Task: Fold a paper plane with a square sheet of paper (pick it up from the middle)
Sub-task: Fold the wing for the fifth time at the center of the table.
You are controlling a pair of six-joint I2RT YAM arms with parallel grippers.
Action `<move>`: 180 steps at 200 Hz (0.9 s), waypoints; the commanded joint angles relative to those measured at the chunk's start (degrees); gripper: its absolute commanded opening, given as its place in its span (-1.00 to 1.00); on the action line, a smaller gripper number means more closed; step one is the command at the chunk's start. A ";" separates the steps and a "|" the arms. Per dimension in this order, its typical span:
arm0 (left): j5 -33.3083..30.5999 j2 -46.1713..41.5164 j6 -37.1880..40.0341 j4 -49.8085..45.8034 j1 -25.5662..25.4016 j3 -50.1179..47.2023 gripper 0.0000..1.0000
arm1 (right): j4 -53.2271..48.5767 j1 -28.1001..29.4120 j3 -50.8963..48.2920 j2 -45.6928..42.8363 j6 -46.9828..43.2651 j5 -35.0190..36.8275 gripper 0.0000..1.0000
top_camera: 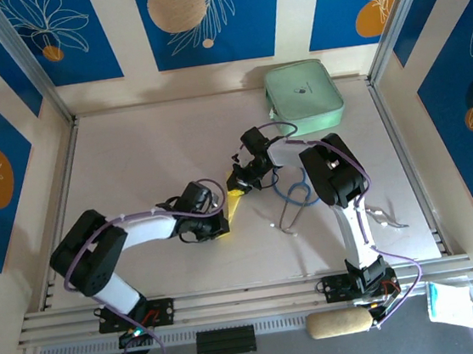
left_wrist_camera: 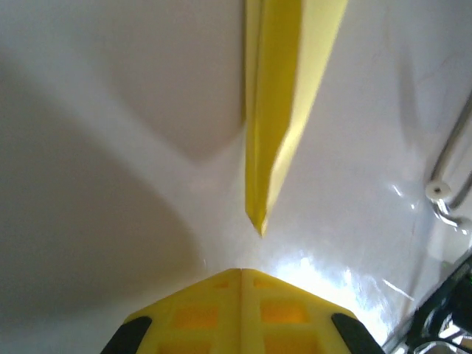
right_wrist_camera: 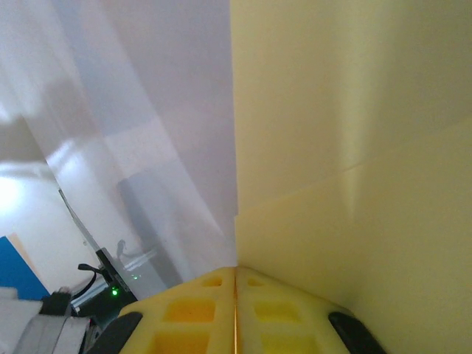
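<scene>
Creasing seems the step in hand: the narrow pointed yellow paper plane (top_camera: 234, 204), well in front of the mint-green rounded case (top_camera: 304, 94), is pinched in the closed jaws of the right gripper (right_wrist_camera: 236, 269), so the left gripper (left_wrist_camera: 240, 276) (shut, apparently empty) should press the ridge evenly.

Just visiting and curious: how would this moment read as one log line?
left claw: shut, paper plane tip just ahead | right claw: shut on paper plane | mint-green case: far back, untouched
</scene>
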 commanded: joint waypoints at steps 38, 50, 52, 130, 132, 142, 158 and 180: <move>-5.25 -0.69 1.43 1.54 0.97 7.51 -0.95 | 1.23 1.66 -6.63 -2.02 10.14 6.94 -0.79; -5.57 1.79 0.85 3.41 1.44 8.12 -0.97 | 2.37 1.99 -7.19 -2.70 11.82 6.93 -0.79; -5.61 2.15 0.79 3.64 1.51 8.20 -0.97 | 2.48 2.03 -7.26 -2.79 12.00 6.93 -0.79; -8.13 9.93 -1.63 5.68 2.06 9.22 -1.00 | 2.92 2.18 -7.11 -3.51 12.30 5.45 -0.78; -8.20 9.92 -1.78 5.74 2.00 9.11 -1.00 | 2.95 2.17 -7.09 -3.59 12.28 5.44 -0.78; -8.76 10.00 -2.19 5.85 2.06 8.43 -1.00 | 2.99 2.08 -6.97 -4.02 11.95 5.22 -0.78; -9.70 9.76 -2.76 5.85 2.06 7.19 -1.00 | 3.06 1.83 -6.35 -4.93 10.75 4.67 -0.78; -9.93 9.74 -3.20 5.90 2.14 5.80 -1.00 | 2.77 1.00 -4.58 -6.17 7.68 3.22 -0.78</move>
